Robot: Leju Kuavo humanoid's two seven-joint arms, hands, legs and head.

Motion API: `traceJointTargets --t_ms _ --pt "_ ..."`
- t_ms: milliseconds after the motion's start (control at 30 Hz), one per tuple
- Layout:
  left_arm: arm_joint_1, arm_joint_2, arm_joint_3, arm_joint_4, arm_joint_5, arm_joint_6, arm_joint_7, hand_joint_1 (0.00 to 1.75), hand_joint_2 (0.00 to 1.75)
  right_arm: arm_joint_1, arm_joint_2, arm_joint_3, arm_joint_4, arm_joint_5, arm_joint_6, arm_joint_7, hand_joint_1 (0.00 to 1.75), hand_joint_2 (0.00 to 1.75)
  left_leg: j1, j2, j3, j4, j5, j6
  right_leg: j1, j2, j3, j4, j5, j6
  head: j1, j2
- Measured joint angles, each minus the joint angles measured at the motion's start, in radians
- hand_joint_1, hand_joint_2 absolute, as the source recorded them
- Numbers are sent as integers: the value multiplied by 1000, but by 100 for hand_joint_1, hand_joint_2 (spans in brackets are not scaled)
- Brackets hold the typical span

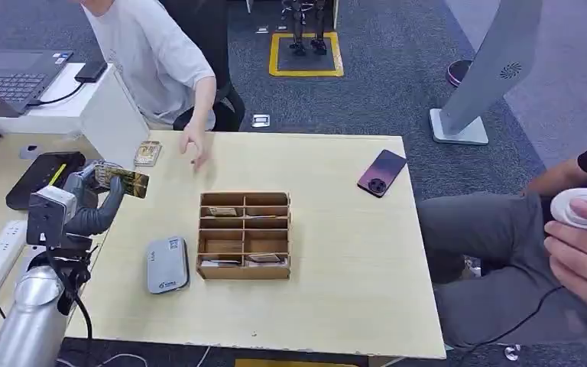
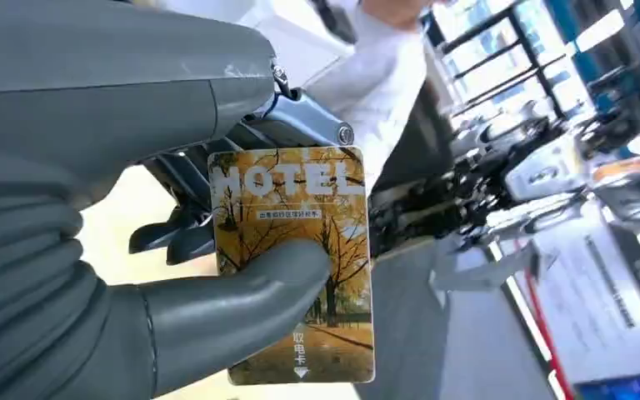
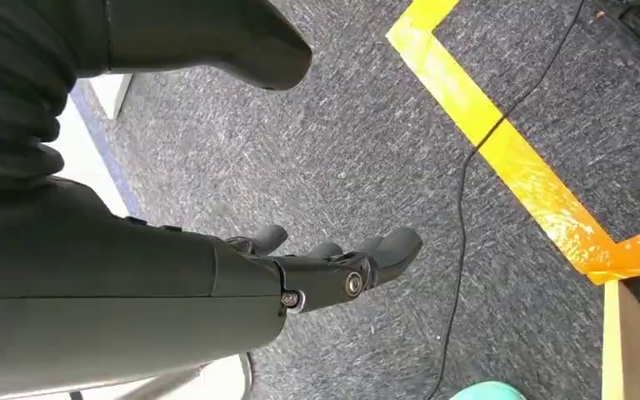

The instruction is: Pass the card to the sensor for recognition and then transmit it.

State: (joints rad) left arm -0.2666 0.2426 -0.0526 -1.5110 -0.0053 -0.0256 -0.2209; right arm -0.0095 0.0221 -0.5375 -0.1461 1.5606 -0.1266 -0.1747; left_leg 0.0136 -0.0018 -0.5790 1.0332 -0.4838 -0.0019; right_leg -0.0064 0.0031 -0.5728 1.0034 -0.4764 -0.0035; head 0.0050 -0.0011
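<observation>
Closest to the lens in the left wrist view, the left hand [image 2: 175, 250] pinches a card [image 2: 296, 267] between its thick grey thumb and the darker fingers behind it. That card is printed with yellow autumn trees and the word HOTEL, and its lower part sticks out free past the thumb. From the head view, the same left hand [image 1: 95, 195] is raised over the left side of the pale wooden worktop [image 1: 336, 306], with the card [image 1: 126, 182] jutting from it toward the middle of the worktop. A grey, flat card reader [image 1: 167, 264] lies on the worktop, nearer the robot than the hand and well apart from the card. Just beside the reader stands a wooden box [image 1: 244, 235] with small compartments, some of them holding cards. A second card [image 1: 147, 154] lies near the far edge, close to the hand of a person [image 1: 193, 145] in a white shirt who leans over that edge. A dark phone [image 1: 381, 172] lies toward the far right corner. On the right, another person's hand [image 1: 585, 252] holds a white round device. Over grey carpet with yellow tape, the right hand [image 3: 333, 267] hangs with its fingers loosely apart and nothing in them.
</observation>
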Motion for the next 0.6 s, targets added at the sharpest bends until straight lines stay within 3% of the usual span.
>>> traceJointTargets --t_ms 33,67,267,400,500,600 --pt "-14 -3 6 -8 -22 77 -71 175 175 -1 0 2 0 2 0 0 0 175 0 0 -1 0 0 0 0 0 -2 0 0 0 0 0" --pt "-37 -2 7 -8 -49 122 -86 175 175 0 0 3 0 5 0 0 0 175 0 0 -3 1 0 0 0 -1 -3 0 0 0 0 0" --pt "-293 28 17 17 -97 283 -41 175 175 -7 0 13 0 8 0 -2 0 175 1 -2 -5 1 3 0 1 -4 -4 0 2 -1 -1 0" --pt "-406 42 17 57 -166 381 -59 175 175 -8 0 21 0 8 0 -5 0 175 0 -2 -5 1 3 0 0 -2 -4 0 3 -1 0 0" --pt "-443 54 8 86 -343 466 -67 175 175 -11 0 32 -2 8 0 -14 0 175 1 -1 -6 1 3 0 0 -1 -5 0 3 -1 0 0" --pt "-493 100 -54 153 -686 565 -67 175 175 -18 -5 44 -3 8 7 -32 0 175 0 -1 -6 1 3 0 0 -1 -6 0 3 -1 0 0"
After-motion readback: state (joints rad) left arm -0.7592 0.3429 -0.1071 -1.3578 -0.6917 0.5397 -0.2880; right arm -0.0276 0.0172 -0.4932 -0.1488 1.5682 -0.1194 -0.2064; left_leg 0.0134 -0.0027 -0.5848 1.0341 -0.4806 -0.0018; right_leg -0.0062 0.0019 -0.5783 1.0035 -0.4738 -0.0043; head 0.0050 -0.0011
